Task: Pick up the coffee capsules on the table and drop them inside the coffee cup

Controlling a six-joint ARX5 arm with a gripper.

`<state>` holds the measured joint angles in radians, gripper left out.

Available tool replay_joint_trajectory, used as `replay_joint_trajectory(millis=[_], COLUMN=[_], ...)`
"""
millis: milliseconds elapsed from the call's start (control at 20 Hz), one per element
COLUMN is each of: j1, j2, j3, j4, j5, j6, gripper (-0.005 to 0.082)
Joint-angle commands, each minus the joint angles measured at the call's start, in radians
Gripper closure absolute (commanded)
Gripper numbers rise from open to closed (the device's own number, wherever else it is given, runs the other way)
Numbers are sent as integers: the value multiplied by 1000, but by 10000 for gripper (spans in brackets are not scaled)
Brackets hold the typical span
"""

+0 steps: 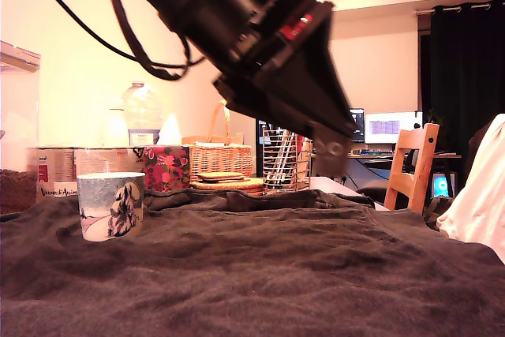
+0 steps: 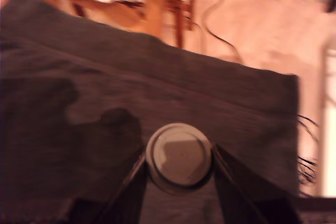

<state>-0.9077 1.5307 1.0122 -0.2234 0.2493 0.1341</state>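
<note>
Black two-fingered gripper (image 2: 179,174) clamped on small grey round-lidded plastic capsule (image 2: 179,157), held above wrinkled dark brown-grey cloth-draped table (image 2: 105,77). Probably light, stiff, smooth-sided; best pinched just under the rim. Pale blue-white cylindrical mug (image 1: 111,205) well apart, on the exterior view's left.

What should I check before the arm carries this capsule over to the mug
1. Capsule between the gripper fingers: ok, a finger sits at each side of its rim.
2. Grip firm enough to carry: cannot tell, the wrist view is blurred.
3. Capsule clear of the table cloth: ok, the gripper is raised above it in the exterior view.
4. Coffee cup upright: ok, it stands at the exterior view's left.
5. Cup empty: cannot tell, its inside is hidden.
6. Second capsule's position: cannot tell, none shows on the cloth.
</note>
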Motion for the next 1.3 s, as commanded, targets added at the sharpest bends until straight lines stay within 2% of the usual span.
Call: replay_joint_trajectory(millis=[0, 300, 650, 950, 1250], j1=[17, 104, 253, 410, 580], j2=[-36, -114, -188, -203, -203], j3=[-19, -126, -229, -240, -240], j4=[13, 85, 177, 204, 221], j5=[-17, -22, -18, 13, 66], j6=[-6, -31, -48, -48, -48], gripper=[521, 521, 521, 521, 521])
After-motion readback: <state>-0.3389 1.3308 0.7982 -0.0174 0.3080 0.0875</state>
